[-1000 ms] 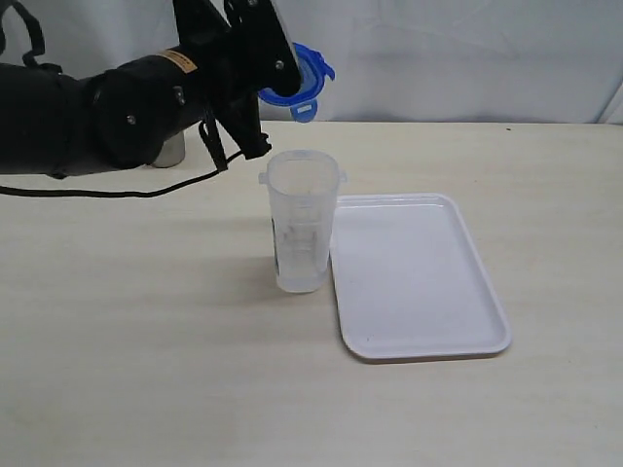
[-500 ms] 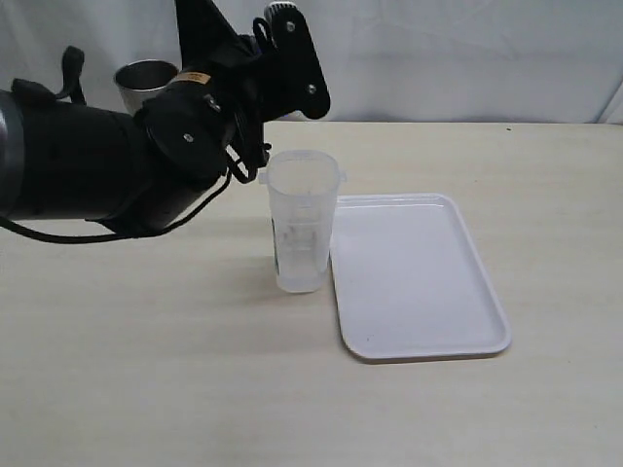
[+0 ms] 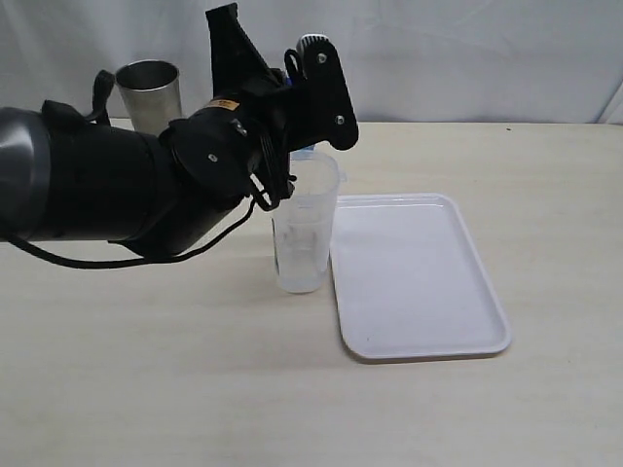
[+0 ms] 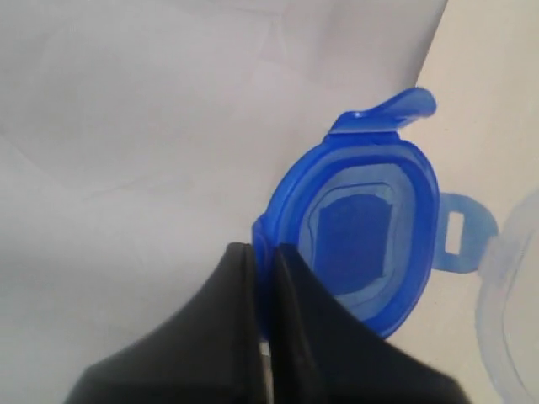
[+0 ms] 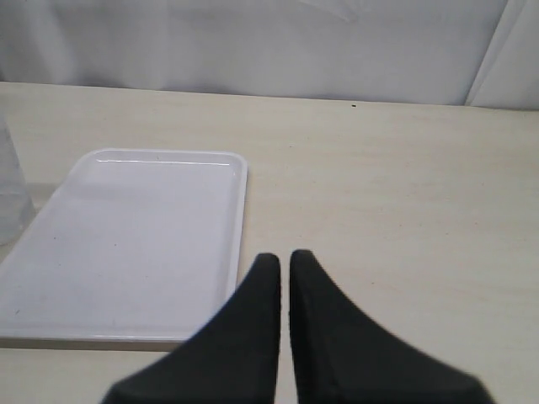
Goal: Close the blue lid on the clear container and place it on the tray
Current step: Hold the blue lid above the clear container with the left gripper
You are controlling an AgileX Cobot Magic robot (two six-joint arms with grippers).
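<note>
Blue lid clamped in left jaws, clearest from the wrist; right jaws together.

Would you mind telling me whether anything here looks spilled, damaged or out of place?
Nothing stands out. The container stands upright beside the tray, with no spill or damage visible. The left gripper pinches the lid by its rim, not yet on the container.
</note>
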